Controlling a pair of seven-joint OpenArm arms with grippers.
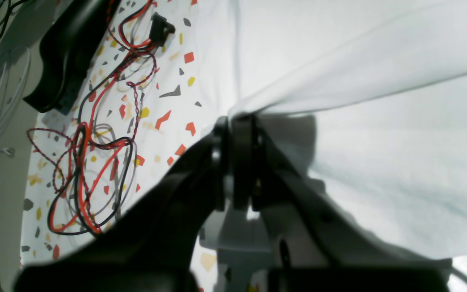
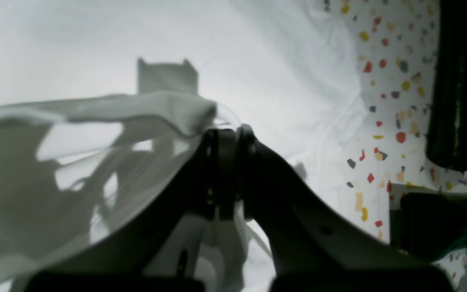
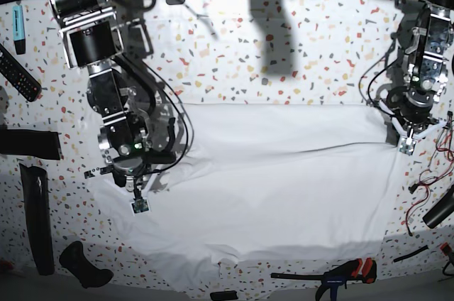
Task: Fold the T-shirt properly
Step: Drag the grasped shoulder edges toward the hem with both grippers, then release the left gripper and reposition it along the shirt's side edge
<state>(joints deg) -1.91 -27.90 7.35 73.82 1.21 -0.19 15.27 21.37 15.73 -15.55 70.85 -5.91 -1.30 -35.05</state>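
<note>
The white T-shirt (image 3: 269, 180) lies spread wide across the speckled tabletop (image 3: 234, 52), with a raised crease running across its middle. My left gripper (image 3: 396, 130) is at the shirt's right edge in the base view. In the left wrist view this gripper (image 1: 235, 121) is shut on a pinched fold of the T-shirt (image 1: 359, 142), and the cloth pulls taut away from the tips. My right gripper (image 3: 135, 186) is at the shirt's left edge. Seen from the right wrist, the gripper (image 2: 225, 136) is shut on a lifted, bunched fold of the T-shirt (image 2: 95, 113).
Red and black wires (image 1: 91, 162) lie loose on the table beside the left gripper. A black clamp (image 3: 340, 272) sits at the front edge. A remote (image 3: 18, 74), a teal marker (image 3: 18, 23) and black sleeves (image 3: 35, 216) lie along the left side.
</note>
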